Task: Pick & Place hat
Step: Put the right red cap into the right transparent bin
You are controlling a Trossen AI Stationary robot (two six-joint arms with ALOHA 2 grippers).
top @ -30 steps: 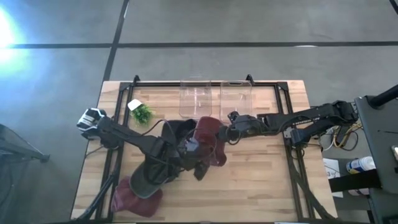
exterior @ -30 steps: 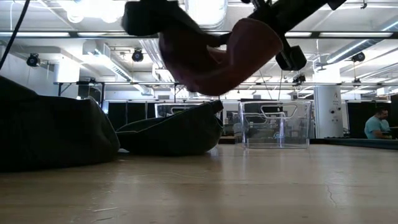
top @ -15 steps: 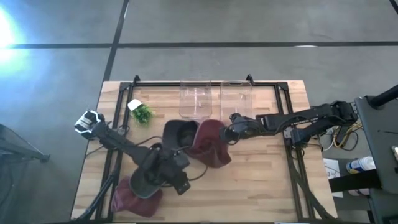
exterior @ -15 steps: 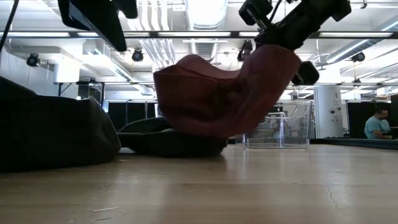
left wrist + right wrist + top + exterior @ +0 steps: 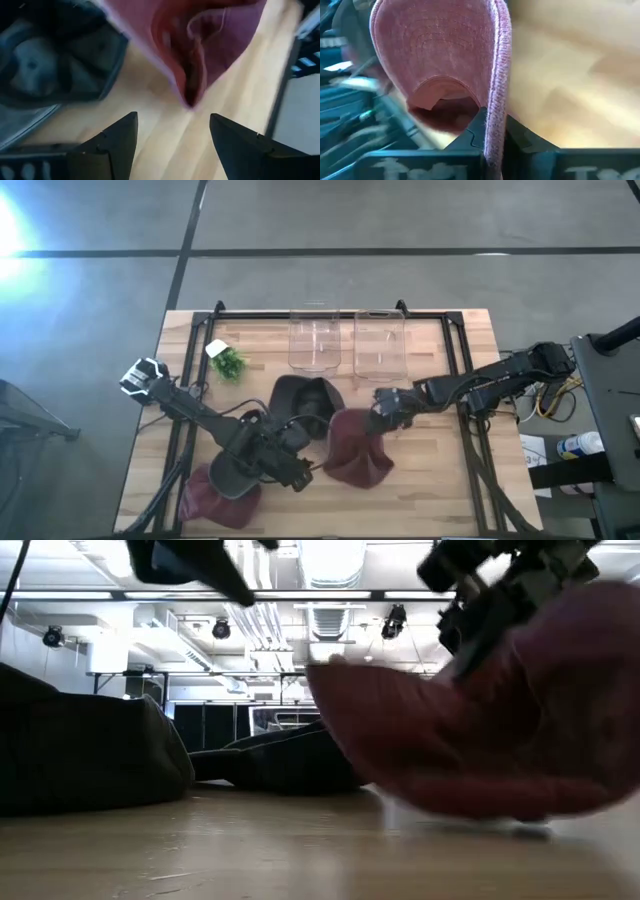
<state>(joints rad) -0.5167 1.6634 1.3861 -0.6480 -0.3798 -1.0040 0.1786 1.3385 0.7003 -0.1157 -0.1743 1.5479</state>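
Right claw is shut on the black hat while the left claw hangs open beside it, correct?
Not quite: the right claw is shut on the maroon hat, as the right wrist view shows. The black hat lies untouched on the table. The left claw is open.

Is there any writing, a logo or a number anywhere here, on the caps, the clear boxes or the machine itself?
White lettering shows on the right gripper, only partly legible.
Maroon cap held by the right gripper: no logo or lettering shows.
Dark cap on the table: nothing readable.
Clear bins: no labels seen.
White pot of the green plant: too small to read.
Bottle at the right edge: label too small to read.
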